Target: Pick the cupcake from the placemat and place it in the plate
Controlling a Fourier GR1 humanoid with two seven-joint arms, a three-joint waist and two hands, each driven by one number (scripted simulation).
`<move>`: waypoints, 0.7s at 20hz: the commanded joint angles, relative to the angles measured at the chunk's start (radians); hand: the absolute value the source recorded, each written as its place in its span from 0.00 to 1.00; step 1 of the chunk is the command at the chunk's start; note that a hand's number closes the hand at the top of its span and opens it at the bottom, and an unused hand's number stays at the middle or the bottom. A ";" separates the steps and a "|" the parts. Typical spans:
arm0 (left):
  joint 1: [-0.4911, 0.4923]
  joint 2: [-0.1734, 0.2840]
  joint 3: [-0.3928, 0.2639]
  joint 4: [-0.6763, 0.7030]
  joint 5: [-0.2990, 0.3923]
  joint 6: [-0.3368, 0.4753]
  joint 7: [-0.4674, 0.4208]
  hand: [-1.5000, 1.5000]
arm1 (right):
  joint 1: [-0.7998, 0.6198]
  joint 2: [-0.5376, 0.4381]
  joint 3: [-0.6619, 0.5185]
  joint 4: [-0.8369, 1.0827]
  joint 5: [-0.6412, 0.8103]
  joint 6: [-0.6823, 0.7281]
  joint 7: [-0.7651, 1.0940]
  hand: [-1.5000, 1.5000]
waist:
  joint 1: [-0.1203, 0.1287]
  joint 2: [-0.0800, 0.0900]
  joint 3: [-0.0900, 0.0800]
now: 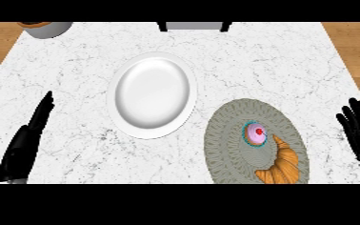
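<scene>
One plate, one placemat, one cupcake, one croissant, two hands.

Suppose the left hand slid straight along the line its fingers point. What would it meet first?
The left hand points up and slightly right; only bare marble counter lies ahead, perhaps the bowl at the far edge.

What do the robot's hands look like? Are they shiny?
Both hands are black and a little glossy, with long, slim fingers like a person's. The left hand shows most, at the view's left edge. Only the fingers of the right hand peek in at the right edge. No cables or markings show.
</scene>
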 commanded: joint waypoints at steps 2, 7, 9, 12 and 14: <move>-0.002 -0.023 0.008 0.048 0.000 -0.039 -0.040 0.50 | -0.078 -0.131 -0.045 0.016 -0.004 0.075 0.222 0.00 | 0.005 0.002 0.001; 0.025 -0.025 0.027 0.004 -0.022 -0.027 -0.028 0.50 | -0.160 -0.180 -0.008 0.078 -0.016 0.186 0.336 0.00 | 0.007 0.000 0.002; -0.001 -0.039 0.017 0.002 -0.041 -0.026 -0.007 0.50 | -0.265 -0.129 0.087 0.183 0.040 0.188 0.358 0.00 | 0.017 0.003 0.002; -0.039 -0.032 0.045 0.071 -0.042 -0.060 -0.033 0.50 | -0.365 -0.117 0.138 0.243 0.052 0.243 0.414 0.00 | 0.017 0.005 0.001; 0.006 -0.032 0.030 -0.055 -0.057 -0.033 0.045 0.50 | -0.375 -0.139 0.092 0.339 0.017 0.340 0.365 0.00 | 0.019 0.002 0.003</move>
